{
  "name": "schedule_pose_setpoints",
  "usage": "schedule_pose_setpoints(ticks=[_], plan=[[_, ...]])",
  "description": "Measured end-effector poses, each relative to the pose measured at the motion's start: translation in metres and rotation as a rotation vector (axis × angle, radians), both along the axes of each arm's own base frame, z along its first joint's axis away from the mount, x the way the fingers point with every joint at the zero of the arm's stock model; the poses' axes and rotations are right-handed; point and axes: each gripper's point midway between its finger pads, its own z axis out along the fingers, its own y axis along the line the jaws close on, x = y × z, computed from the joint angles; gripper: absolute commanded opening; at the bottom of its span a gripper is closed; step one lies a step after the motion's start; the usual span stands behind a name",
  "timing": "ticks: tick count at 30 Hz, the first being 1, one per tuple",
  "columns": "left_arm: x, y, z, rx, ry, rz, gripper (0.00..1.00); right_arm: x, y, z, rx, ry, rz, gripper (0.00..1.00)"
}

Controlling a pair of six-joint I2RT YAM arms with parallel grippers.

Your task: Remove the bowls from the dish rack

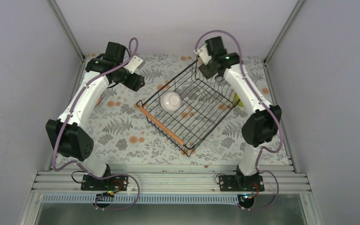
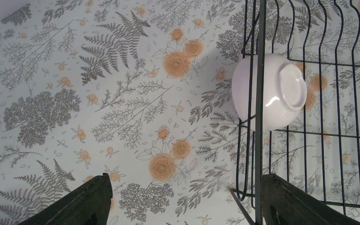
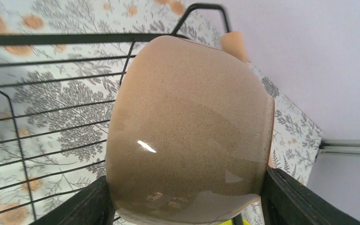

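Observation:
The black wire dish rack sits mid-table, turned diagonally. A white bowl lies upside down in its left part and also shows in the left wrist view. My left gripper is open and empty, hovering over the mat just outside the rack's left corner. My right gripper is at the rack's far corner, its fingers closed against both sides of a tan bowl. The tan bowl is hidden in the top view.
The rack's wooden handle runs along its near-left side; the other handle's end shows behind the tan bowl. A yellow-green bowl peeks out beside the right arm, outside the rack. Enclosure walls stand close on both sides.

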Motion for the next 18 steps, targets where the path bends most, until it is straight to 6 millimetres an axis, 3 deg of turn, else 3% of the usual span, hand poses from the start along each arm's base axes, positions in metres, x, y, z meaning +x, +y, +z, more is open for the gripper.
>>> schedule_pose_setpoints(ticks=[7,15,18], plan=[[0.001,-0.001,0.001,-0.006,-0.006,-0.002,0.79,-0.009,-0.032,0.058,0.241,0.001,0.02,0.56],[0.004,-0.004,0.004,-0.018,-0.019,-0.009,0.79,-0.018,-0.06,0.066,0.445,0.071,0.02,0.54],[0.004,-0.004,0.005,-0.022,-0.024,-0.011,0.79,-0.018,-0.083,0.072,0.509,0.069,-0.021,0.55]])
